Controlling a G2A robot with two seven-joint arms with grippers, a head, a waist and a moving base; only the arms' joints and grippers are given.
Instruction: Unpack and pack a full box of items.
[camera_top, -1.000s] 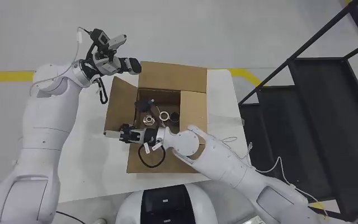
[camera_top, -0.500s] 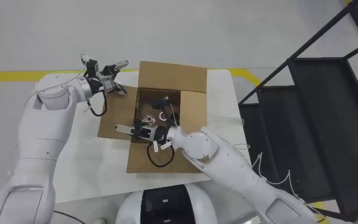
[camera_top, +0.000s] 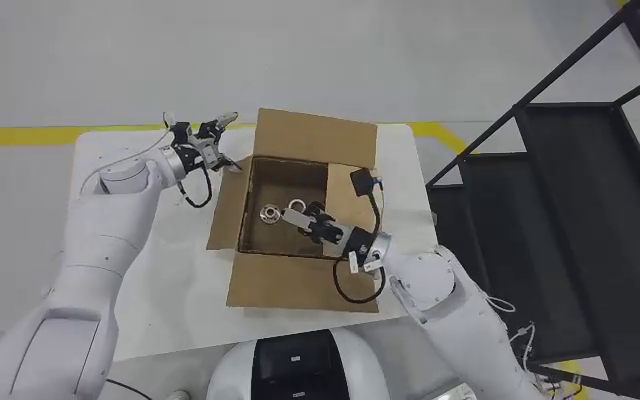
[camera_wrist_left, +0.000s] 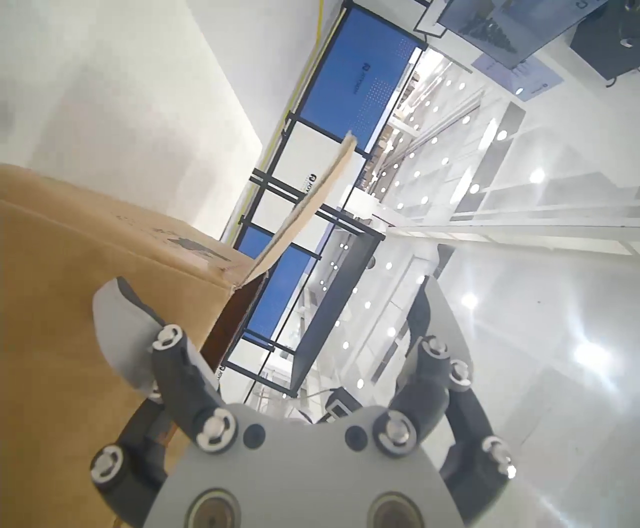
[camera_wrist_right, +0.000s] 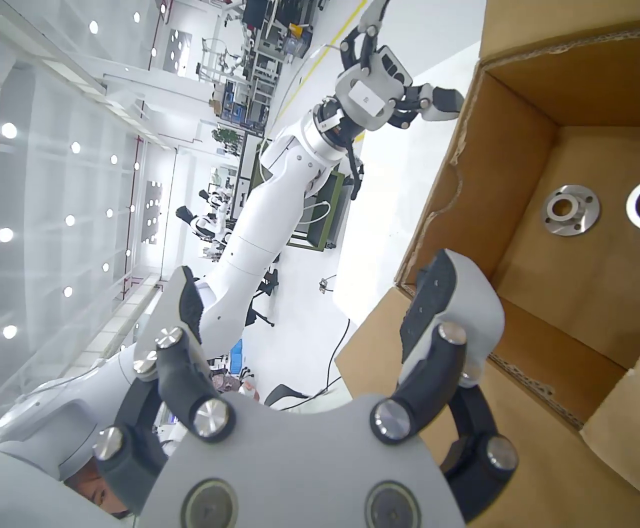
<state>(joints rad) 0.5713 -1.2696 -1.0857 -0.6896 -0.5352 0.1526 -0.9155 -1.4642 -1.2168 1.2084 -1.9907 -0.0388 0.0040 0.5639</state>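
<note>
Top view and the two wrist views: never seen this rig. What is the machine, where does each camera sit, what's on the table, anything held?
A two-armed robot at a white table. The top view looks down from above its arms; each wrist view looks along that arm's own gripper. On the table stands an open cardboard box, with a metal flange and a white ring on its floor. The left gripper is open, outside the box beside a side flap. The right gripper is open over the box's opening. Neither holds anything.
</note>
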